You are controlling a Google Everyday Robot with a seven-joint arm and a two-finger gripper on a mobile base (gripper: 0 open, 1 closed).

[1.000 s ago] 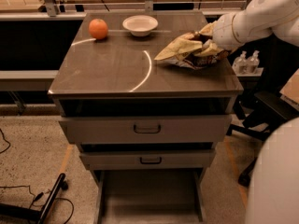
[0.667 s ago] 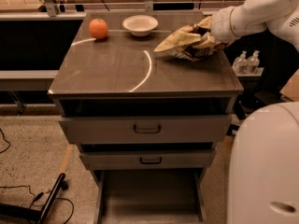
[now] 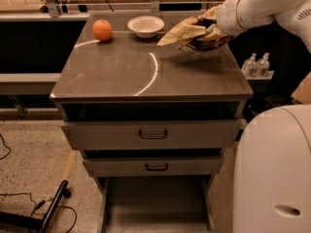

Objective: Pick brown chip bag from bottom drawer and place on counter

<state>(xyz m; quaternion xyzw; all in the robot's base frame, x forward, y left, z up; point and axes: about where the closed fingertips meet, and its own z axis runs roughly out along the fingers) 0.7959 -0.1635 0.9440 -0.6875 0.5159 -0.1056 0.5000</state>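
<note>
The brown chip bag, dark brown with tan-yellow patches, hangs just above the back right part of the counter. My gripper comes in from the right on a white arm and is opening at the bag's right end. The bag's tan flap sticks out to the left toward the bowl. The bottom drawer is pulled open at the foot of the cabinet, and its grey floor shows nothing in it.
An orange fruit and a white bowl sit at the back of the counter. Two wider drawers with black handles are above the open one. My white base fills the lower right. Cables lie on the floor at left.
My gripper has moved with the chip bag a little up and toward the back of the counter. My base has come further into view at the lower right.
</note>
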